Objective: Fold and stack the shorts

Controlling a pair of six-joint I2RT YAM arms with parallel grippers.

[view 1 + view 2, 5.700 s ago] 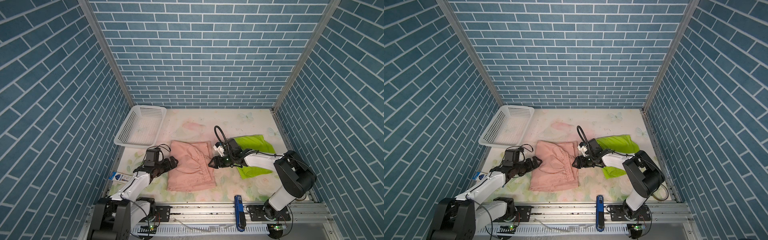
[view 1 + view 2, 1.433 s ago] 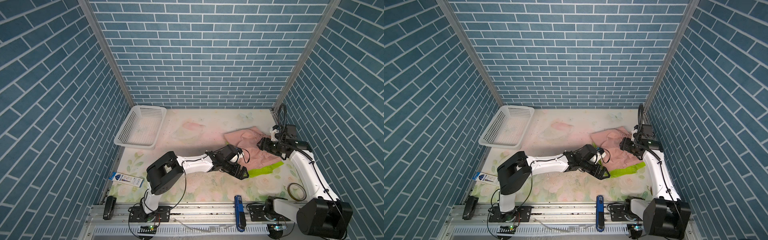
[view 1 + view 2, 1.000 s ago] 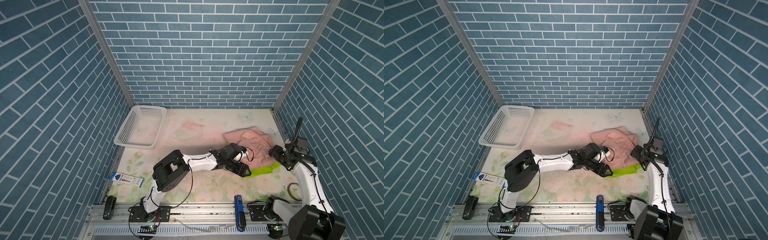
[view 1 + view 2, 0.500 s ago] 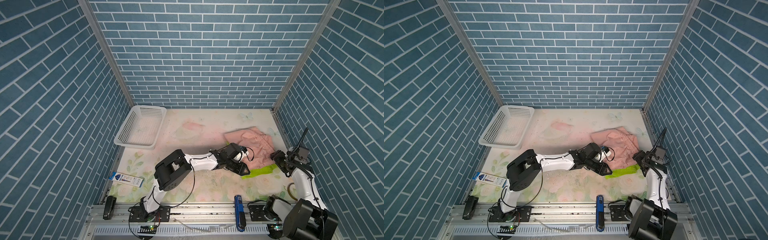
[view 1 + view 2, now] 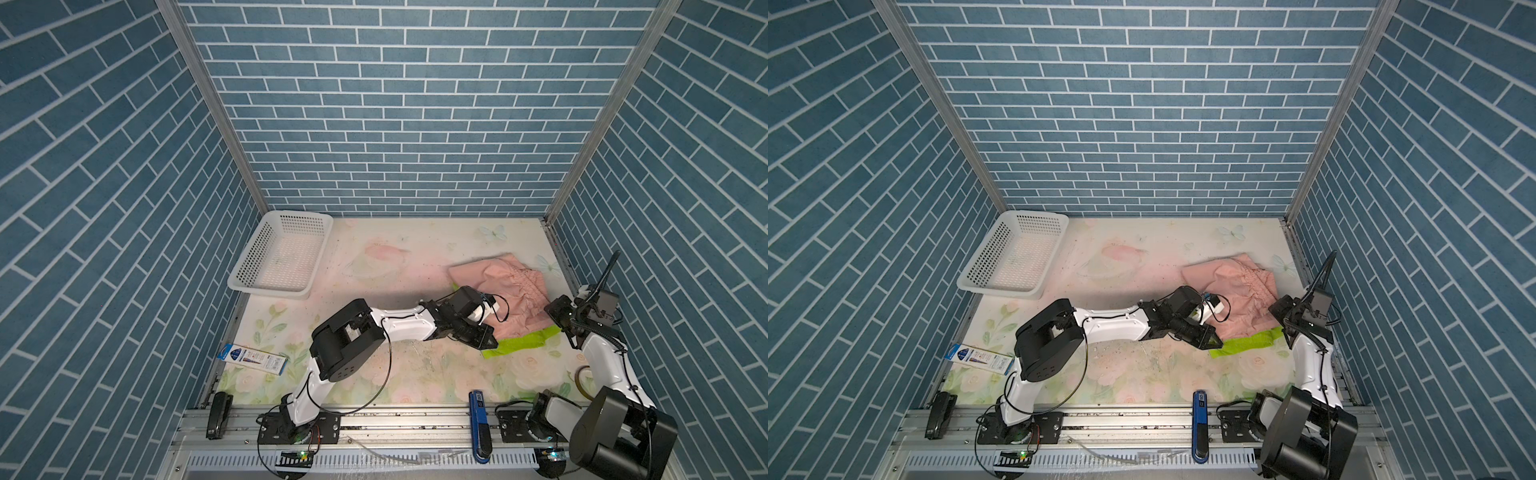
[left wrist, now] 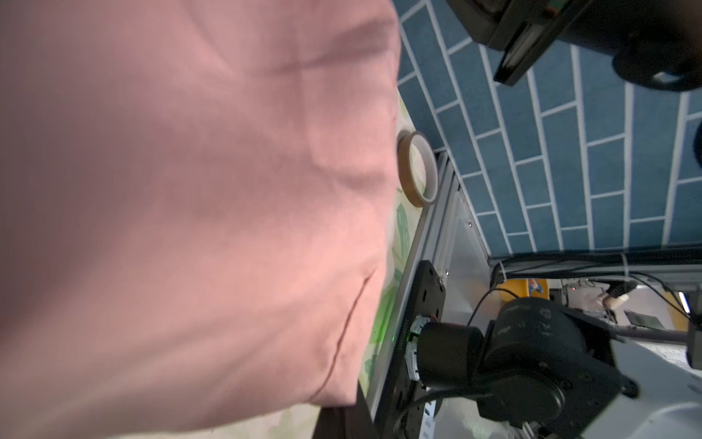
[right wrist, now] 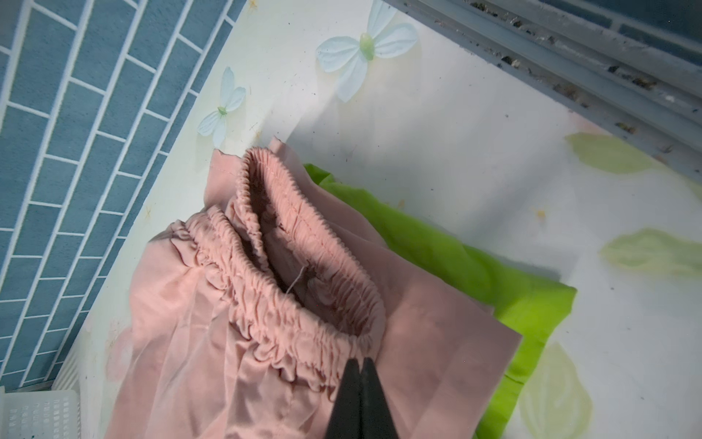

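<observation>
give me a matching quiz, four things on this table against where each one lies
Things:
1 salmon-pink fabric shorts
2 neon lime-green fabric shorts
3 white perforated plastic basket
4 blue-and-white flat packet

Places:
a far left corner
b near left edge
c on top of the other garment
d underneath, only an edge showing

Pairs: 1-c, 2-d, 3-a, 4-b

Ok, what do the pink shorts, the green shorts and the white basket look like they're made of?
Pink shorts: thin soft cloth with a faint sheen, maybe polyester; it creases softly and gathers at the waistband. Green shorts: similar light fabric, more matte, lying flat underneath. Basket: probably rigid white plastic, with moulded perforated walls.
</observation>
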